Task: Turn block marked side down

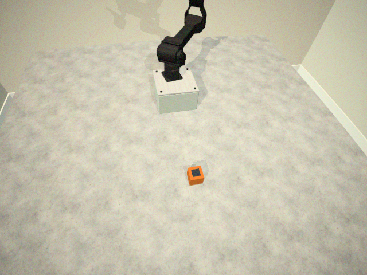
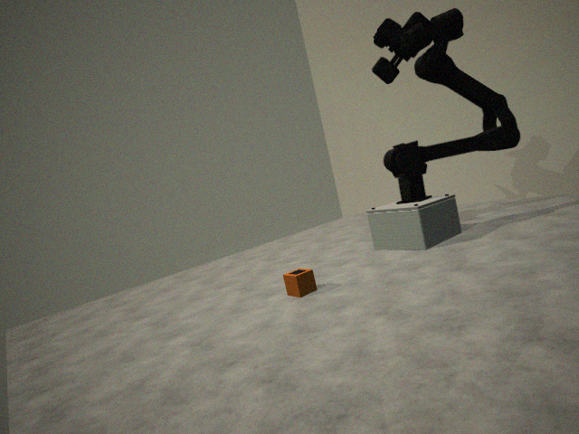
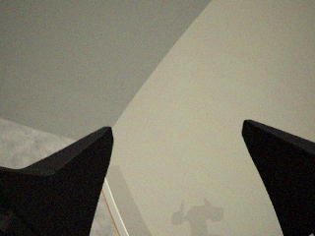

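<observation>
The orange block rests upright on the grey mottled table, in front of the arm's base. Its marked side, with a dark square, faces up. My gripper is open and empty, raised high above the table and well away from the block, towards the base side. In the wrist view its two black fingers stand wide apart with only wall between them. The block is not in the wrist view, and the gripper is out of frame in the top view.
The arm's pale box-shaped base stands on the table behind the block. Walls rise beyond the table. The arm's shadow falls on the back wall.
</observation>
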Motion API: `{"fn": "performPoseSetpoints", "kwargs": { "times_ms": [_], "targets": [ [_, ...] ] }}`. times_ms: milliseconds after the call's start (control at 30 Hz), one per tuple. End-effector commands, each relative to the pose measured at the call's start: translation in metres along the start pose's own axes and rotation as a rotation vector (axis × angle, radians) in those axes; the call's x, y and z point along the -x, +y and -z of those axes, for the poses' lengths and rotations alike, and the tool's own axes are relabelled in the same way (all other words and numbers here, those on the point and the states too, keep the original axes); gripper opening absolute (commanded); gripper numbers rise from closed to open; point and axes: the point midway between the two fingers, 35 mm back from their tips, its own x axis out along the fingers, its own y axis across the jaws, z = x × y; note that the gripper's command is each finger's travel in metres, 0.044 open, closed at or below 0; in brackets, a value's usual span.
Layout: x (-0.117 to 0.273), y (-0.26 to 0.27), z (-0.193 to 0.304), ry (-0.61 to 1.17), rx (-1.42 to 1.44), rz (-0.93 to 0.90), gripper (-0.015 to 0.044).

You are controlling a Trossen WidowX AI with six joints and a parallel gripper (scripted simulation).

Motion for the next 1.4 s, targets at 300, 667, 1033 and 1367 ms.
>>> {"fn": "performPoseSetpoints", "kwargs": {
  "times_ms": [300,667,1033,1367],
  "targets": [
    [0.000,0.033,-0.097,-0.254,0.037,-0.025,0.0440],
    [0.042,0.130,-0.217,-0.611,0.135,-0.270,0.0440],
    [0.139,0.280,-0.279,-0.844,0.281,-0.768,0.0440],
    [0.248,0.406,-0.240,-0.771,0.488,-1.312,0.0440]
  ]
}}
